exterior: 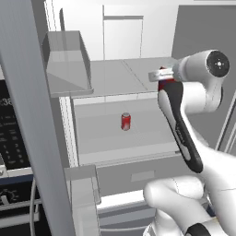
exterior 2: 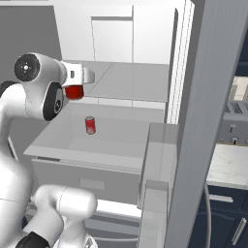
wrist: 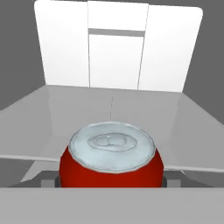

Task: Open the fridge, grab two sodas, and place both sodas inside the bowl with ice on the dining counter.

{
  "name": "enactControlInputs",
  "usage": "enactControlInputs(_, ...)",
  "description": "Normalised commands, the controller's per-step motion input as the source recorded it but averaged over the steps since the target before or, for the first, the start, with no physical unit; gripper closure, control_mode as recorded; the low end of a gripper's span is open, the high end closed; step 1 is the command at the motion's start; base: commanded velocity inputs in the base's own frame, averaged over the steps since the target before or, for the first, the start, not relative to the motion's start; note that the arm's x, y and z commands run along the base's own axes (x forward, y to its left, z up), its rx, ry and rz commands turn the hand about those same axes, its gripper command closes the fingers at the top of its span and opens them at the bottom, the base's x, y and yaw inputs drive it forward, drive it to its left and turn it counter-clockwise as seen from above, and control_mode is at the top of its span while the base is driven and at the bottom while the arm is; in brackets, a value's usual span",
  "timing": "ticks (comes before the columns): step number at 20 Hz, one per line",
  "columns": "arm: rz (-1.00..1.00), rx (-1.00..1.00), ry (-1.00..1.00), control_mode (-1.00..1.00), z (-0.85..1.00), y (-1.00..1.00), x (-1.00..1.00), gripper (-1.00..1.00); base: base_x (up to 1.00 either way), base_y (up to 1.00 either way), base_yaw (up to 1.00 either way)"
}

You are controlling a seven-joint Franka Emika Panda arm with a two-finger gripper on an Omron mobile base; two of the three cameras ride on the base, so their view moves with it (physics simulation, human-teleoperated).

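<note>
I have the fridge [exterior: 138,87] open in front of the base, its white interior and pale grey shelves facing me. The grey door [exterior: 27,115] stands swung out at the left of the left base view, and the other door [exterior 2: 203,121] crosses the right of the right base view. A grey door bin [exterior: 67,64] hangs on the inner side of the left door, up high. Beyond the right door I can make out a pale counter [exterior 2: 227,164] with navy cabinet fronts below and what looks like a toaster [exterior 2: 235,123] on it. At the far left of the left base view there is a black appliance front [exterior: 11,133] with pale markings.

The arm reaches into the fridge at the level of the upper shelf [exterior 2: 126,80]. One soda can [exterior: 125,121] stands upright on the wider lower shelf [exterior: 120,133], well apart from the arm and roughly in the middle of that shelf.

The second soda can [wrist: 111,159] sits at the gripper [wrist: 111,177], red body and silver top close under the hand camera, by the front edge of the upper shelf. From the base views I see it [exterior 2: 73,92] tucked right under the white hand. The jaws are closed on either side of it, holding the can.
</note>
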Motion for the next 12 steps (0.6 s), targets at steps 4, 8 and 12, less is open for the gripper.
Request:
enactControlInputs(4,-0.02,-0.01,0.01,-1.00,-0.13,-0.08,-0.78,1.00,0.00,0.00,0.00)
enactControlInputs(8,-0.02,-0.01,0.05,-1.00,-0.27,-0.05,-0.72,1.00,0.00,0.00,0.00)
enactControlInputs(12,0.00,-0.01,0.07,1.00,-0.23,0.04,-0.45,1.00,-0.18,0.02,0.00)
